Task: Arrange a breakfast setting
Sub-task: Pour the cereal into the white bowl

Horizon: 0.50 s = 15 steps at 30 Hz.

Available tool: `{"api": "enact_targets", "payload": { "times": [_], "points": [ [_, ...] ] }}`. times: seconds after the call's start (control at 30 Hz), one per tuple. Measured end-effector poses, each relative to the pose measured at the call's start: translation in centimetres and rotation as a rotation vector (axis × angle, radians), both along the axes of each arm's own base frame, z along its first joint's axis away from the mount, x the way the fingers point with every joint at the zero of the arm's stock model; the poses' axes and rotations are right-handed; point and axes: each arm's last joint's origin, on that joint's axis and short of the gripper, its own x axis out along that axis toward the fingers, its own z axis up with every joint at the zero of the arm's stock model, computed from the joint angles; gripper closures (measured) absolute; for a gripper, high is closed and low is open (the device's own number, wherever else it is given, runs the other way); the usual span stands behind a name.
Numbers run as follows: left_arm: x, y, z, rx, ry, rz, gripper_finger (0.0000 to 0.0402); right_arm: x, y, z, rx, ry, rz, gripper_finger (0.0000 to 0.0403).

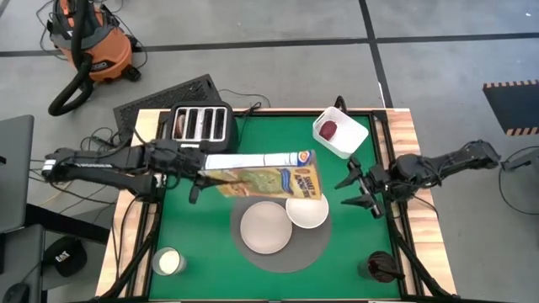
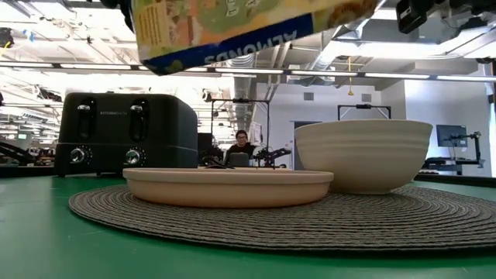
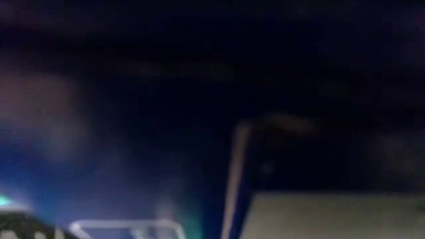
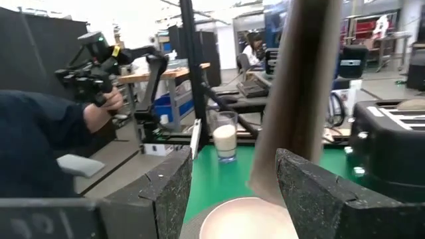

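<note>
My left gripper [image 1: 198, 177] is shut on a yellow-green cereal box [image 1: 269, 178], which hangs in the air over the pale plate [image 1: 266, 227] and the white bowl [image 1: 307, 210]. The low view shows the box [image 2: 232, 27] above both. Plate and bowl rest on a round grey placemat [image 1: 316, 248]. A dark-red fruit [image 1: 328, 129] lies in the white square container [image 1: 349, 139]. My right gripper [image 1: 354, 194] is open and empty, just right of the bowl; its fingers also show in its own wrist view [image 4: 232, 199]. I see no spoon or loose cereal. My left gripper holds the cereal box by its end toward the table's left [image 1: 210, 176], coming level from the left, along the box. The box is lifted clear of the table, its far end [image 1: 316, 181] above the bowl. The left wrist view is dark and shows nothing of the hold.
A black four-slot toaster [image 1: 200, 124] stands at the far left. A glass of milk [image 1: 168, 262] is at the near left corner and a dark cup [image 1: 381, 268] at the near right. A person holding a controller [image 4: 93, 73] stands beyond the table.
</note>
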Motion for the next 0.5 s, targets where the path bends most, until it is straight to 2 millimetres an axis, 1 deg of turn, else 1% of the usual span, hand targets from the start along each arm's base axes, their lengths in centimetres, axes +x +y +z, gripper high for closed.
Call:
{"api": "enact_targets", "payload": {
  "times": [0.17, 0.27, 0.5],
  "points": [
    [-0.3, -0.7, -0.9, -0.006, 0.097, 0.065, 0.026, -0.2, 0.6, 0.0, 0.006, 0.006, 0.029, 0.0159],
    [-0.4, -1.1, -1.1, -0.008, 0.121, 0.084, 0.026, -0.3, 0.9, 0.0, 0.019, 0.01, 0.014, 0.0159],
    [0.3, -1.5, -1.8, -0.004, 0.166, 0.104, 0.026, -0.5, 1.5, -0.1, 0.024, 0.02, -0.01, 0.0159]
  ]
}}
